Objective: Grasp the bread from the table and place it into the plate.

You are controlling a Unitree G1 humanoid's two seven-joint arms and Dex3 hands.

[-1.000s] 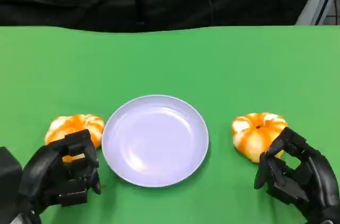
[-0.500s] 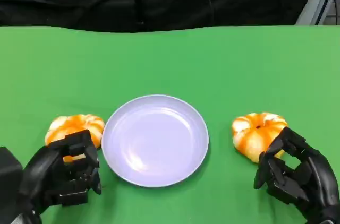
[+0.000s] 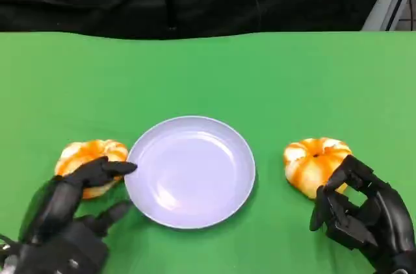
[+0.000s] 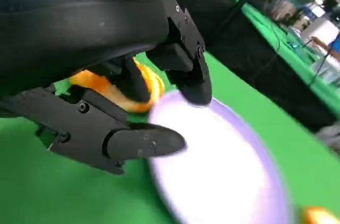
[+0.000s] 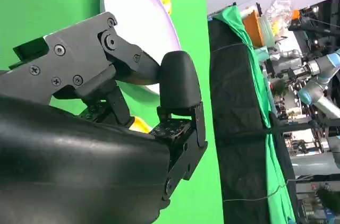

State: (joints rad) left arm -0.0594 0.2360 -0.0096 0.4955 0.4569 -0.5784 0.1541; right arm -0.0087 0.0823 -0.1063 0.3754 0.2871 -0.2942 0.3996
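On my far left I see the left hand released, its fingers spread and reaching over the left bread without gripping it; that bread lies on the green desk, just beside the plate's left rim. The lavender plate sits at the centre with nothing in it. To its right, apart from the rim, lies the right bread, also on the desk. My right hand sits just in front of it, fingers curled inward and clenched on nothing, their tips close to the bread.
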